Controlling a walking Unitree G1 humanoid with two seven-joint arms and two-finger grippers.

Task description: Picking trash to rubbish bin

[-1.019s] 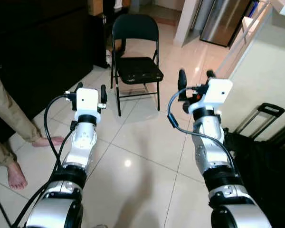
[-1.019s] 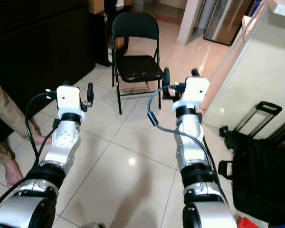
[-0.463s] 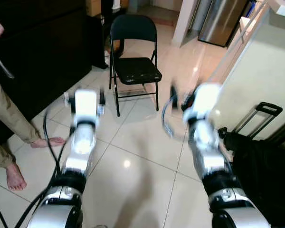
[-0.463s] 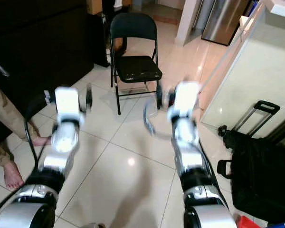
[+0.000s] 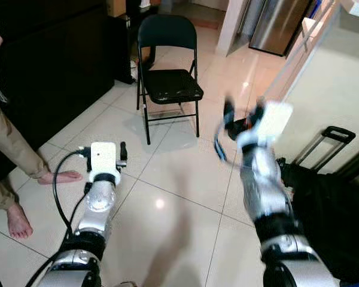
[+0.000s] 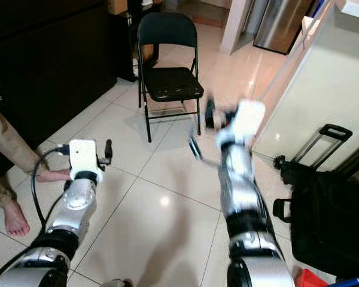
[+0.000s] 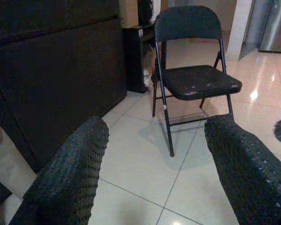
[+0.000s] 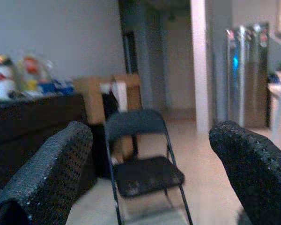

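Observation:
My left gripper (image 5: 105,147) is held low over the white floor tiles, open, with nothing between its fingers (image 7: 79,154). My right gripper (image 5: 244,109) is raised higher at mid-right, blurred by motion. It is open and empty too, its fingers (image 8: 61,164) spread wide. Both point toward a black folding chair (image 5: 167,60) standing on the tiles ahead. A cardboard box (image 8: 107,89) stands behind the chair beside a dark cabinet (image 5: 42,60).
A person's bare feet (image 5: 21,221) and beige trouser leg are at the far left. A black wheeled bag (image 5: 323,203) with a raised handle stands at the right against a pale counter wall (image 5: 335,89). A steel fridge (image 5: 275,24) is far back.
My left gripper has dropped lower and nearer to me. The right arm swung left and back again and is blurred. Both stay open and empty.

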